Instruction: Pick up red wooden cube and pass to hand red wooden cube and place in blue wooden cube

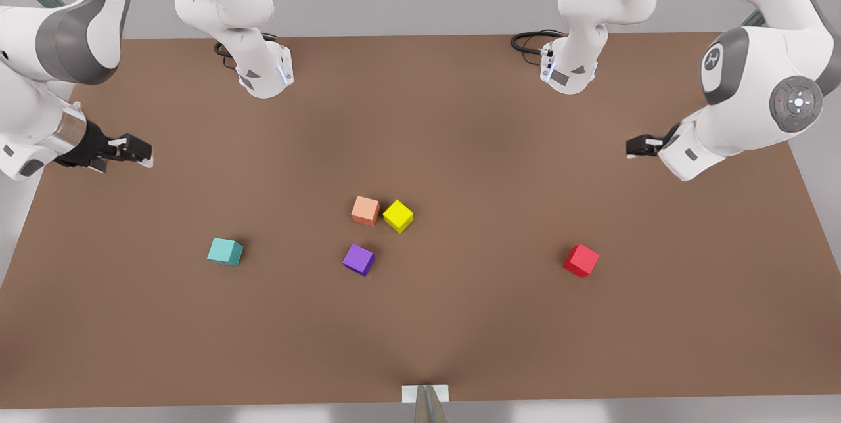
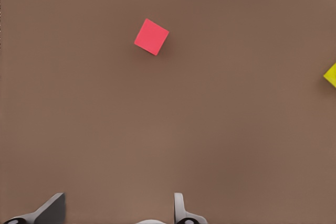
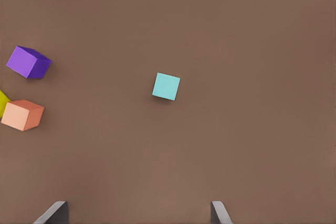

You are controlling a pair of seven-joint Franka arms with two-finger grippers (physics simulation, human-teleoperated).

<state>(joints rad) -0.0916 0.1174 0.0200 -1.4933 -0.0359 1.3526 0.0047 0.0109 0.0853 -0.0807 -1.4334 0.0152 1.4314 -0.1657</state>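
The red wooden cube rests on the brown table toward the front view's right; the left wrist view has it as a red cube well ahead of my fingers. My left gripper hovers open above the table's right side, behind that cube, with nothing between its fingertips. The blue wooden cube, teal in colour, sits toward the front view's left and appears as a teal cube in the right wrist view. My right gripper hangs open and empty over the table's left side, its fingertips spread wide.
A salmon-orange cube and a yellow cube touch near the table's middle, with a purple cube just in front of them. Both arm bases stand at the table's far edge. A small white bracket sits at the near edge.
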